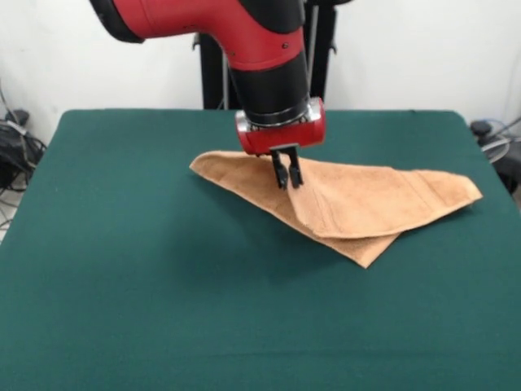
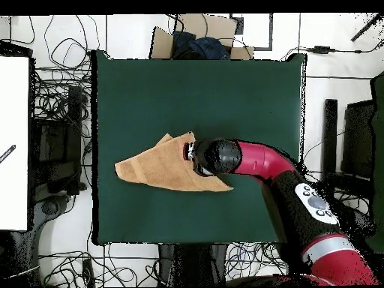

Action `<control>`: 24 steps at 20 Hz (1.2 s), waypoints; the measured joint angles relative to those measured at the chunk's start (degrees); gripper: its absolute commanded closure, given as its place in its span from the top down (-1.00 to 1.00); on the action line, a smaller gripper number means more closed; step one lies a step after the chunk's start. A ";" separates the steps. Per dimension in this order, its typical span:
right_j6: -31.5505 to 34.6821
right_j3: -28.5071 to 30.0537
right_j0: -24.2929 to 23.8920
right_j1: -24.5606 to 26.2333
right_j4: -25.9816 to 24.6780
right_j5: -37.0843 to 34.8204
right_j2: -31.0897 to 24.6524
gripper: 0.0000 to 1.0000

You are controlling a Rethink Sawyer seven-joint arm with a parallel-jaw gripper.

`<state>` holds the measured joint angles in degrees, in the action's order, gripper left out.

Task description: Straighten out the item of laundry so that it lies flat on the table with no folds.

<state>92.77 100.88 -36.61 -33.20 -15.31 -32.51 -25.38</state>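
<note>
The light orange-tan towel [image 1: 358,204] lies folded over itself in a rough triangle on the dark green table [image 1: 146,285], right of centre in the front view. One point reaches toward the front edge and a folded upper layer lies across its middle. My gripper [image 1: 286,181] stands upright over the towel's left part. Its black fingers [image 1: 281,173] are close together, pinched on a raised ridge of the cloth. In the overhead view the towel [image 2: 150,169] sticks out to the left of the arm's wrist [image 2: 217,156], which hides the gripper. No tag shows.
The red and black arm [image 1: 269,73] comes down from the top over the table's far middle. Cables and boxes [image 2: 199,41] lie on the floor around the table [image 2: 225,82]. A white surface [image 2: 13,142] stands beside the table's left edge in the overhead view.
</note>
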 measured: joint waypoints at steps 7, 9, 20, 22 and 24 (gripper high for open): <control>0.00 -0.99 -2.50 -1.04 -0.05 -4.80 -2.10 -1.00; 0.00 -1.67 -3.14 -1.37 -0.09 -6.28 -2.68 -1.00; 0.00 -6.94 -6.03 -2.46 -0.26 -15.45 -3.17 -1.00; 0.00 -7.78 -6.84 -2.65 -0.33 -16.38 -3.31 -1.00; 0.00 -8.54 -7.52 -2.77 -0.39 -16.59 -3.53 -1.00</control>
<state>92.77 92.33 -44.13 -35.97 -15.70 -49.10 -28.91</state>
